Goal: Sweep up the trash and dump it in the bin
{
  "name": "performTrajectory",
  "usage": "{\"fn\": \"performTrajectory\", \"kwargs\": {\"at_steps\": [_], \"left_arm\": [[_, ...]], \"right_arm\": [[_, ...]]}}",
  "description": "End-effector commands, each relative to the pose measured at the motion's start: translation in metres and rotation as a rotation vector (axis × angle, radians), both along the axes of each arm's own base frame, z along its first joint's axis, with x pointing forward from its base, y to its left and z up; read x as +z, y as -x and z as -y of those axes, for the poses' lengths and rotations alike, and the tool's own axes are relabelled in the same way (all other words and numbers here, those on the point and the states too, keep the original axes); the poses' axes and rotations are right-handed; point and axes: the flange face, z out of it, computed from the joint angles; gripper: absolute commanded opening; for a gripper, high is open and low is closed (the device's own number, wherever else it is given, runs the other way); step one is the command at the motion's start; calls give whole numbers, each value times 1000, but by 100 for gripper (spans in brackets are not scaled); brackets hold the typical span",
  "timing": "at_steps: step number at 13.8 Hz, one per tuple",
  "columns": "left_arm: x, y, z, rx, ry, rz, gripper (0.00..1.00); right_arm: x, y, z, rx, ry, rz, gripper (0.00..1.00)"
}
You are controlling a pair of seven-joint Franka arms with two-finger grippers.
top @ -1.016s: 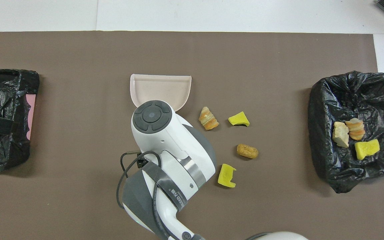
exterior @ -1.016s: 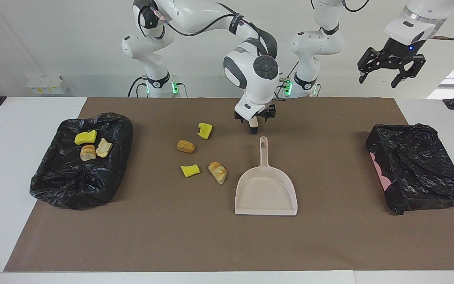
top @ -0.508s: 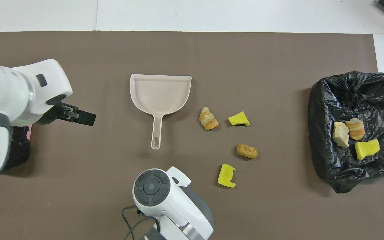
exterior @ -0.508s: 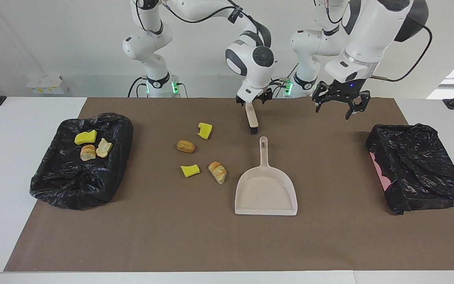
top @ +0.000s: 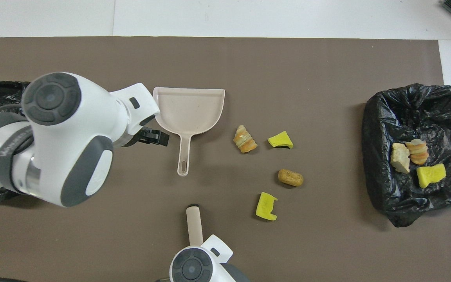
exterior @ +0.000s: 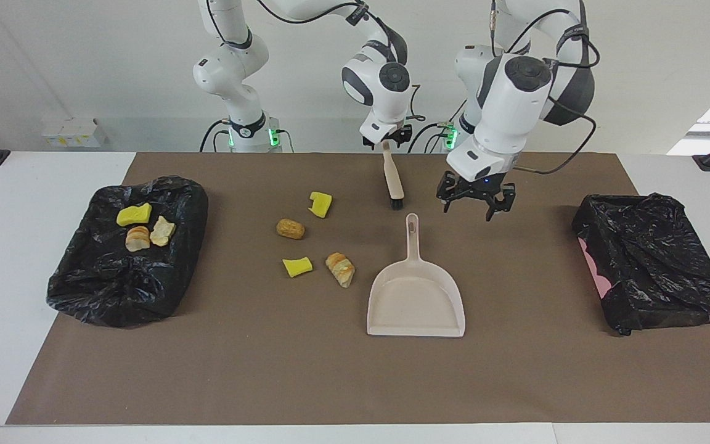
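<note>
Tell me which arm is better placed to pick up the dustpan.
Left. The left gripper, open, hangs beside the dustpan handle, while the right gripper is closing on the brush.

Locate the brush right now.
Facing view: the brush lies at the right gripper, on the mat just robot-side of the dustpan handle tip, beside the left gripper.

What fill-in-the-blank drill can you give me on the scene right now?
1. The right gripper is closing on the ____ at its handle.
2. The left gripper, jaws open, hangs beside the dustpan ____.
3. ____ trash pieces lie loose on the brown mat.
4. Three pieces sit in the black-lined bin at the ____ arm's end.

Missing: brush; handle; Four; right
</note>
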Motion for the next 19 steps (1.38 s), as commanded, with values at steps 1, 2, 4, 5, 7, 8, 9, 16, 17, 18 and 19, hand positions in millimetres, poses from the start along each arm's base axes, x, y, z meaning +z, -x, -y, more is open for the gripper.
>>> {"fn": "performTrajectory", "kwargs": {"at_steps": [1,2,4,5,7,8,9,16,17,18,19], "left_arm": [[-35,-2,26,41,-4,21,100],[-46,0,30,47,-4,18,100],[-74,3,50,69,-2,14,100],[-82,6,57,76,9,27,100],[-94,12,55,78,8,24,100],[-102,17,56,74,0,13,100],[-107,21,56,68,-6,4,100],[-116,37,67,41,-16,-21,93],[-117,37,67,43,-16,-24,84],[-116,36,66,46,-16,-26,70],[-115,34,64,51,-16,-28,57]], "right_arm": [[-1,13,5,-31,-2,-6,63],[-1,18,4,-24,-2,-7,55],[-1,18,4,-41,3,-8,28],[-2,18,3,-52,6,-13,7],[-2,13,3,-81,11,-19,0],[-3,10,4,-97,14,-20,0],[0,3,6,-127,15,-17,0],[48,-67,59,-347,17,5,0],[57,-72,67,-357,25,18,0],[65,-85,85,-381,51,27,0],[72,-96,101,-388,75,21,0]]}}
